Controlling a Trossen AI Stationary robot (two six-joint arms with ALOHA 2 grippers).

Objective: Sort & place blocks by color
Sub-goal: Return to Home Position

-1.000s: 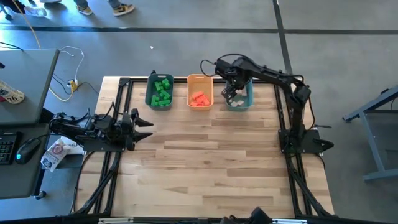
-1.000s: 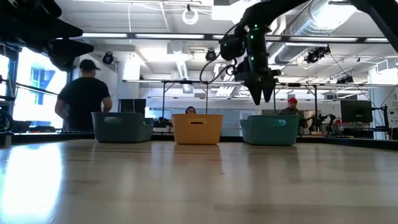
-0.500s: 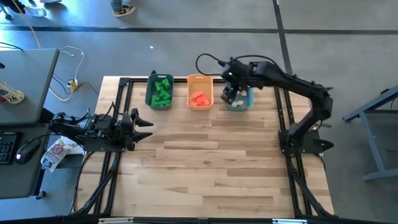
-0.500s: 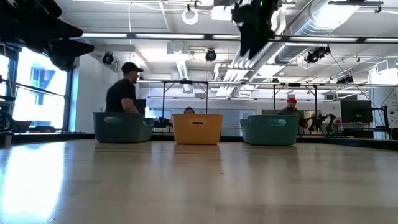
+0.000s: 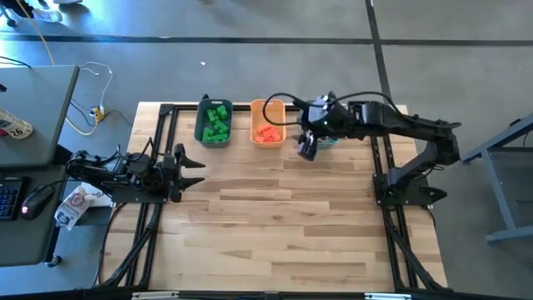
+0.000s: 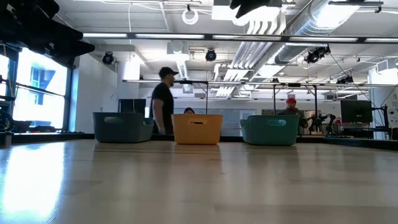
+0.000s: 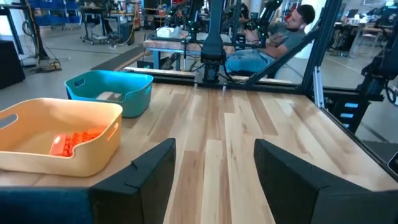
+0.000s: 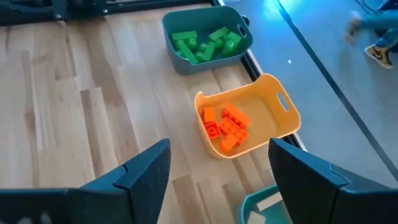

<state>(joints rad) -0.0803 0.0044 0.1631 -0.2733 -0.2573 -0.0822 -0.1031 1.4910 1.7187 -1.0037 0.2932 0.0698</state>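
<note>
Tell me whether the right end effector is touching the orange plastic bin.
Apart. The low view shows the right end effector high above the orange plastic bin, open air between.

You are looking at a bright, evenly lit scene: ceiling strip lights [image 6: 124,35] are shining white in the low view, and the window [image 6: 37,87] at its left is washing out. The counter [image 6: 37,180] is picking up a pale sheen below it. From above, shadows are falling soft and short. In the right wrist view, blue-white glare is flaring on the floor [image 8: 273,9] and a shoe [image 8: 379,55] is smearing with motion.
</note>
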